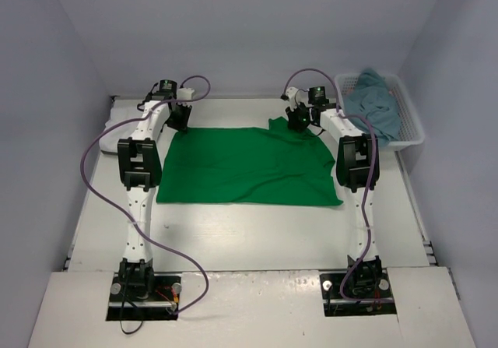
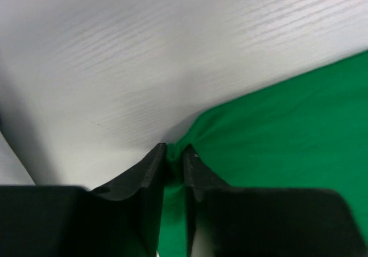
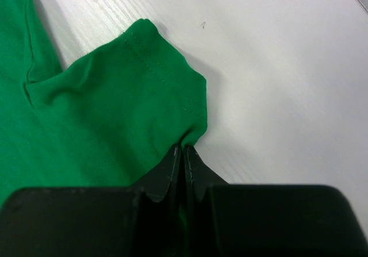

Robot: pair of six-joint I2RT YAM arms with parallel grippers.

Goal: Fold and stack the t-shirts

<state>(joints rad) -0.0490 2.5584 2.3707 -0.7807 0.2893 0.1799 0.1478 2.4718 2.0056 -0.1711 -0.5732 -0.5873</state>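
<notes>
A bright green t-shirt (image 1: 249, 169) lies spread flat across the middle of the table, with a sleeve sticking out at its far right corner. My left gripper (image 1: 180, 122) is at the shirt's far left corner. In the left wrist view it (image 2: 175, 150) is shut on a pinch of the green cloth (image 2: 287, 125). My right gripper (image 1: 298, 122) is at the far right sleeve. The right wrist view shows it (image 3: 184, 149) shut on the sleeve's hem edge (image 3: 115, 96). A dull teal-blue t-shirt (image 1: 373, 103) lies crumpled in the basket.
A white lattice basket (image 1: 412, 130) stands at the far right corner by the wall. A whitish bundle (image 1: 109, 142) lies at the table's left edge. Purple cables loop from both arms. Walls close in the far side and both flanks.
</notes>
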